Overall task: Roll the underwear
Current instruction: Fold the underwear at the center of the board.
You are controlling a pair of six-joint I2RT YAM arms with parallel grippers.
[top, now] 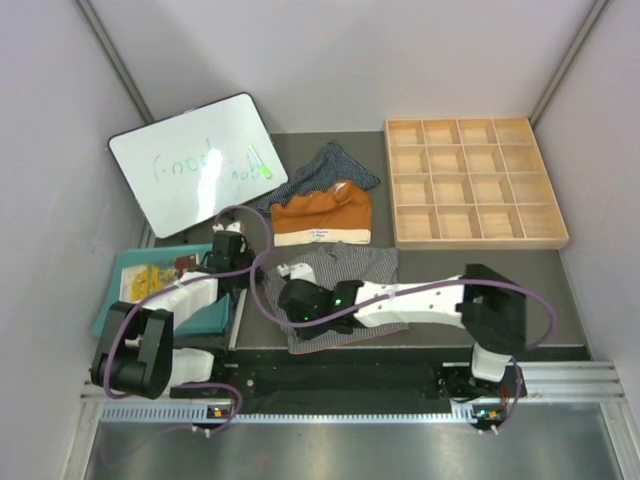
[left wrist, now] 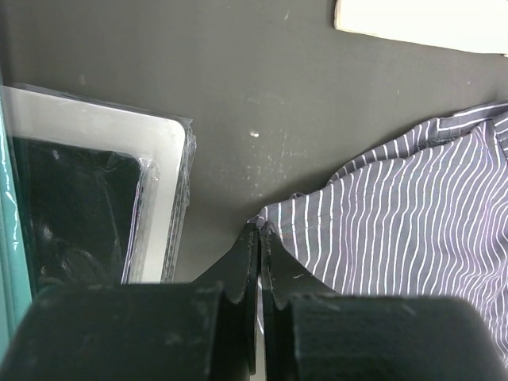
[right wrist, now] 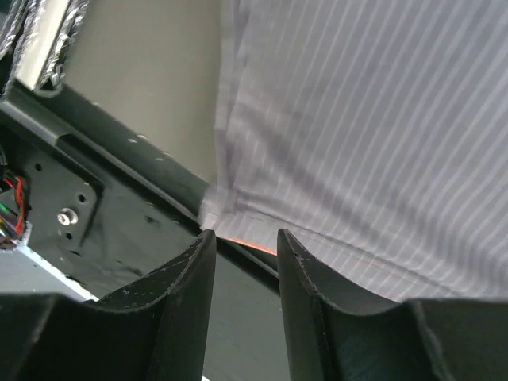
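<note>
At far left a teal open bin stands at the desk's (top: 560, 300) edge, a whiteboard (top: 195, 165) propped behind it (green scribbles on its face). The left pincer (left wrist: 259, 238) has its fingers pressed together right at the left corner of the grey pinstriped pair (top: 370, 265); the wrist view does not show whether the cloth is actually caught between them. A flat item in clear wrap (left wrist: 163, 182) lies just left of that pincer. The grey pair lies spread and rumpled near the desk's front edge, partly under the right arm, which reaches across it toward the left. The right pincer (right wrist: 244, 234) hangs over the garment's near hem with its fingers spread and nothing between them. Behind the grey pair lies the rust-orange pair (top: 320, 212), cream waistband toward the front, and behind that the dark navy striped pair (top: 330, 165), touching it. At far right, well apart from the clothes, a wooden grid tray (top: 475, 180) rests on the desk
</note>
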